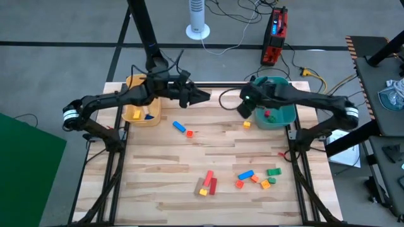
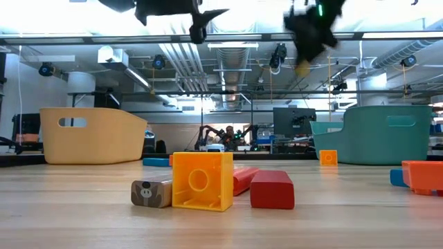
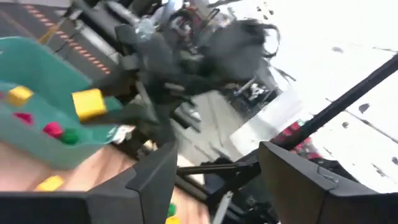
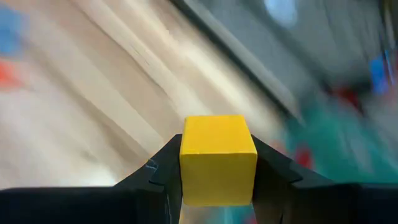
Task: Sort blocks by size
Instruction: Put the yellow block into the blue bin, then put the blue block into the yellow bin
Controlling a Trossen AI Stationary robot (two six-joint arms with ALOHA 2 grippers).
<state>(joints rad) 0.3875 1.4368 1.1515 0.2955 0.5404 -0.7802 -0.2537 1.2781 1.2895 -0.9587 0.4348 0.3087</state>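
Yellow cube (image 4: 217,158) clamped between the right gripper's (image 4: 217,163) two dark fingers, held in the air just beside the teal bin (image 1: 282,113), well above the table (image 1: 158,164); in the low view the same gripper (image 2: 303,66) hangs near the top of the frame with the cube at its tip. Left gripper (image 1: 203,96) raised over the table's far edge beside the yellow bin (image 1: 135,117), its fingers (image 3: 155,177) spread apart and holding nothing.

Teal bin: contains small red, green and yellow blocks, seen from the left wrist. Yellow bin: holds at least one blue (image 1: 149,116) and one yellow block (image 1: 137,115).

Loose blocks on the table: a blue bar (image 1: 179,126) with a small orange cube (image 1: 189,133) just beside it, mid-table; a lone yellow cube (image 1: 246,125) near the teal bin; a red and yellow group (image 1: 207,183) at the near edge; a cluster of blue, orange and green pieces (image 1: 257,176) to its right. In the low view the near group stands in front: a hollow yellow block (image 2: 202,180) with a round hole, a red block (image 2: 271,189) touching a red bar behind it, and a small brown piece (image 2: 151,193) printed with an animal face. These partly screen the blocks farther back.

Beyond the table: a white fan (image 1: 197,17) and a red unit (image 1: 275,36) with cables on the floor. No readable writing.
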